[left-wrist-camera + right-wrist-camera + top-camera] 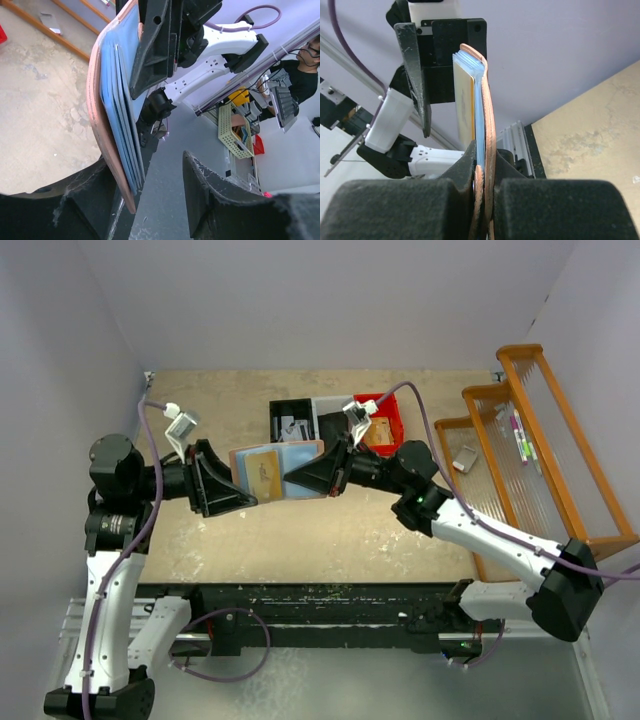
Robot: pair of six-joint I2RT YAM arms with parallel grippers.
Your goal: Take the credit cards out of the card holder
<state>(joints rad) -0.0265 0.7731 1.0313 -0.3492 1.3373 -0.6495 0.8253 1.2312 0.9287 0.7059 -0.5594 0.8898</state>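
Note:
The card holder (290,468) is held open above the table between both grippers, salmon-pink outside and blue-grey inside. A card (262,472) with a tan face sits in its left half. My right gripper (318,480) is shut on the holder's right edge; in the right wrist view (485,172) its jaws pinch the pink leather (490,125), and the card's face shows at a slant. My left gripper (243,487) is open with its jaws astride the holder's left edge. In the left wrist view (150,167) the holder (106,120) lies by the left finger, and the right finger (215,200) stands apart.
A black tray (291,420), a grey tray (333,408) and a red bin (386,426) stand at the back of the table. An orange wooden rack (530,440) with small items stands at the right. Walls close in the left, back and right.

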